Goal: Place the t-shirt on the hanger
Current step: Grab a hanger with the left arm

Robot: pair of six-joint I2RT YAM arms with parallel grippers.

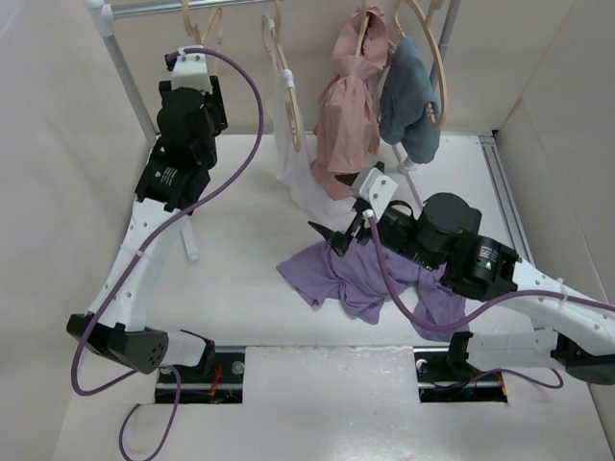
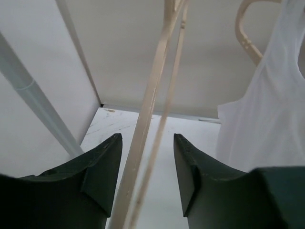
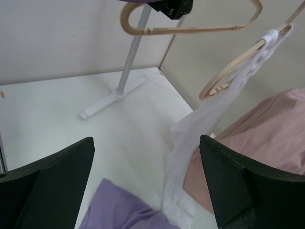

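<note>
The lavender t-shirt (image 1: 360, 279) lies crumpled on the table in front of the right arm; its edge shows at the bottom of the right wrist view (image 3: 121, 210). The bare wooden hanger (image 1: 199, 24) hangs on the rack at the far left. In the left wrist view its thin arms (image 2: 148, 105) run between the jaws of my left gripper (image 2: 147, 157), which is open around them without clamping. My left gripper (image 1: 197, 48) is raised at the rail. My right gripper (image 1: 327, 237) is open and empty, high above the t-shirt's far edge (image 3: 146, 140).
A white garment (image 1: 293, 163), a dusty pink garment (image 1: 351, 115) and a blue-grey garment (image 1: 408, 106) hang on like hangers to the right. The rack's left pole (image 1: 130, 72) and its foot (image 3: 109, 100) stand near the left arm. White walls enclose the table.
</note>
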